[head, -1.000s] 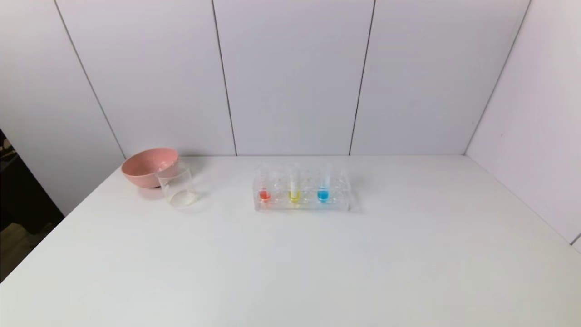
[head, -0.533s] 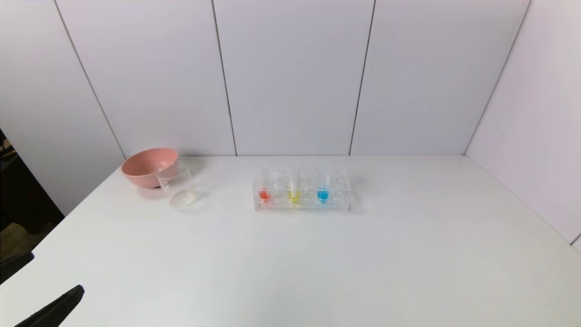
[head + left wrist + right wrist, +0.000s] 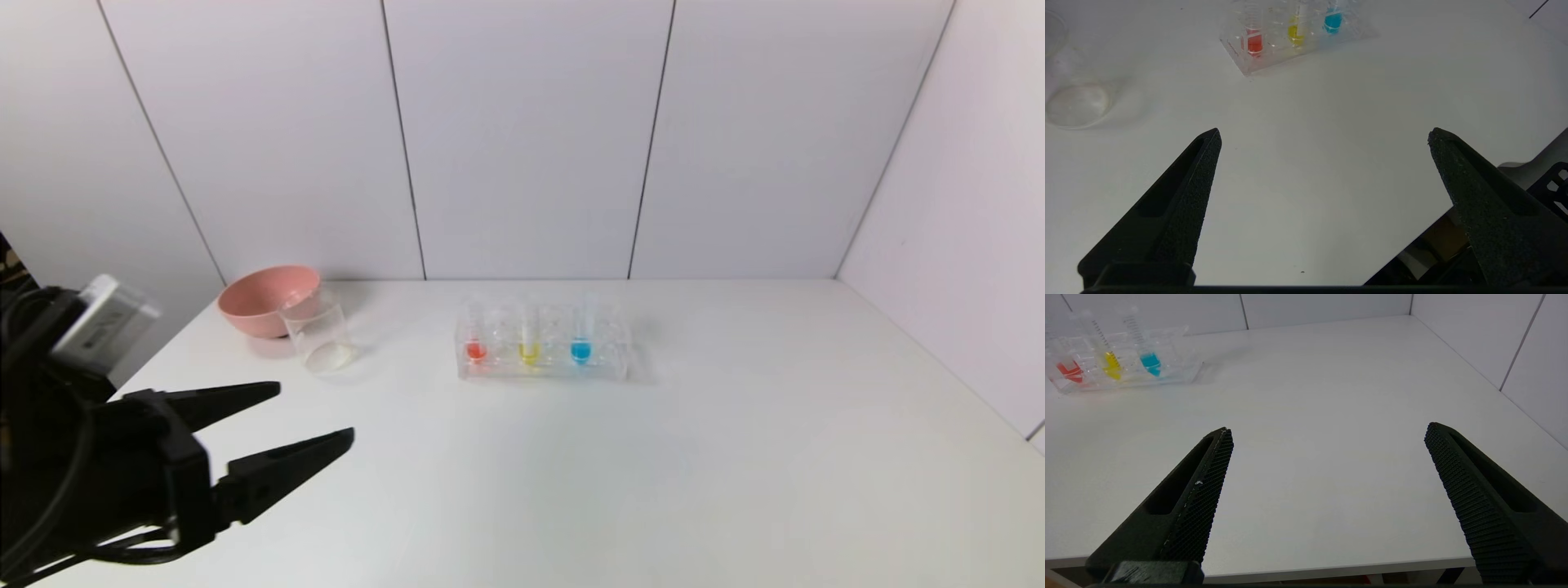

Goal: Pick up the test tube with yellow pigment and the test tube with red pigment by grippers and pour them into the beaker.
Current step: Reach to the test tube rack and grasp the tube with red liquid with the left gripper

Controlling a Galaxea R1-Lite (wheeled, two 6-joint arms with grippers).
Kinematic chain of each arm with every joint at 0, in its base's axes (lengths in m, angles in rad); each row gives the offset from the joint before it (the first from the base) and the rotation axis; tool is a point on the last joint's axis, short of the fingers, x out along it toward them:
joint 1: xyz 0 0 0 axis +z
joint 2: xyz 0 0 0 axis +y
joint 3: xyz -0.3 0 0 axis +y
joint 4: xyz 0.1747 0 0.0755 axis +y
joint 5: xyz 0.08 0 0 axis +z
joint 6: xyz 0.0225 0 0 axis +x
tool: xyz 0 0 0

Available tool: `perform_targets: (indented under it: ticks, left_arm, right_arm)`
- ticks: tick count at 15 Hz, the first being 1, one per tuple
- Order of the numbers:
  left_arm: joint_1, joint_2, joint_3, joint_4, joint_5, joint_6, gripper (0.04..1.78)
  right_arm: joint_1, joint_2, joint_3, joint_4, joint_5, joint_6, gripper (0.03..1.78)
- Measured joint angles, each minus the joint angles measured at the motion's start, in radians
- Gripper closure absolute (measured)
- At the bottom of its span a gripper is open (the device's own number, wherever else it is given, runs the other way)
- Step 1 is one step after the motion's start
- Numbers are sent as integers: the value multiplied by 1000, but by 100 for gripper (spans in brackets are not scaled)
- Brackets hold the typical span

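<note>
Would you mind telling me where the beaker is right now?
In the head view the beaker stands upright at the table's far left, just in front of the pink bowl and left of the tube rack.

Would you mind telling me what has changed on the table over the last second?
The left gripper has swung in over the table's near-left corner, jaws open and empty, pointing toward the rack; a second ago it was out of the head view. Nothing was grasped. The red tube, yellow tube, blue tube, beaker and pink bowl stayed put.
</note>
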Motion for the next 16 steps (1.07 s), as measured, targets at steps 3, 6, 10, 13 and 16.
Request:
perform_targets:
  ticks: [3,6,10,13,16]
  left_arm:
    - [-143,207,-95,-58,183,-81,6]
    - [-236,419,-177,-157,382,-137,6]
    - [-287,670,-284,-313,627,-145,6]
    - [-294,806,-358,-422,736,-117,6]
    - [-294,904,-416,-525,807,-64,6]
  right_arm:
    - [0,0,0,0,0,0,10]
    - [0,0,0,0,0,0,10]
    - [0,0,0,0,0,0,10]
    - [0,0,0,0,0,0,10]
    - [0,0,0,0,0,0,10]
